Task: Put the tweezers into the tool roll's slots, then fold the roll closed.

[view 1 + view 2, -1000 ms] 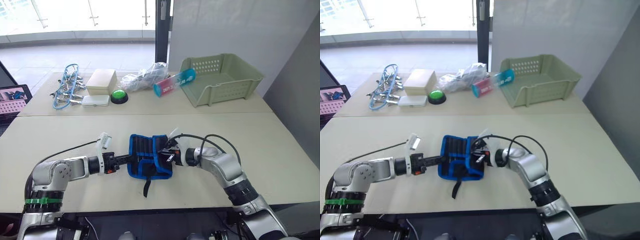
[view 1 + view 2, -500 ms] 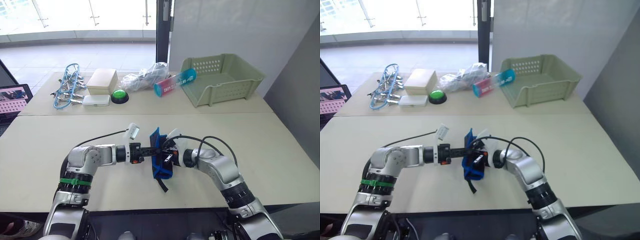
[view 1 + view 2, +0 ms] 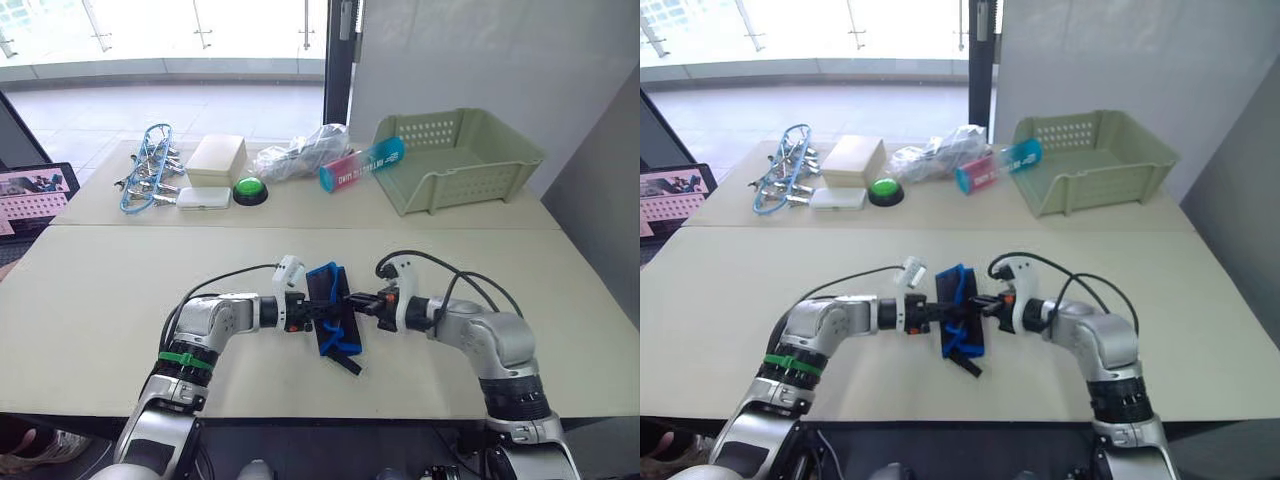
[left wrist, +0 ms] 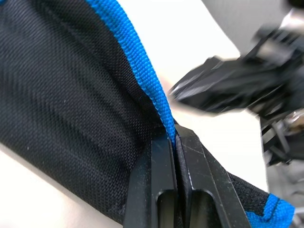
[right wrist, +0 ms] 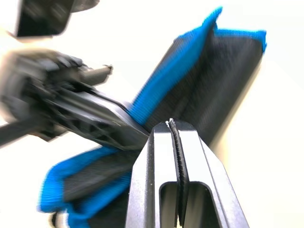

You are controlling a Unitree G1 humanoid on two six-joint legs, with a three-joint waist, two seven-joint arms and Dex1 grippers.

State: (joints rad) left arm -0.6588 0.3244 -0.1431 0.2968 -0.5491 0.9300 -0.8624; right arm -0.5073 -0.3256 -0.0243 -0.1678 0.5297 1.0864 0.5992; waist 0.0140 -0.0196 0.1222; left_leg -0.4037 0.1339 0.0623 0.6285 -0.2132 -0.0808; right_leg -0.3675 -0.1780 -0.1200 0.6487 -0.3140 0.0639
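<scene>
The tool roll (image 3: 335,318) stands half-folded on the tabletop (image 3: 90,310), pinched by the left hand only. The left hand (image 4: 175,142) has its two black fingers pressed together on the roll's blue-edged flap, and the right hand (image 5: 172,129) is shut on nothing just above the roll, directly opposite the left hand, the two hands almost tip to tip. The roll's short strap (image 3: 350,362) trails out from under the fold, toward the robot from both hands. No tweezers can be made out from here; if they are in the slots, the closed fabric hides them.

The fold looks nearly made but not yet flat, and several things could undo it. The left hand's grip is only on a narrow strip of edging, so a small pull could slide the fabric out of that hand and let the flap spring open. If the left hand lets go before the flap is laid down, the stiff cloth will probably reopen. Because the roll is tipped on its edge, tweezers seated loosely in the slots might slip out of the open ends. The hands are so close that pressing the fold further risks the fingers knocking together. The strap could also get trapped inside the fold and keep it from closing flat.
</scene>
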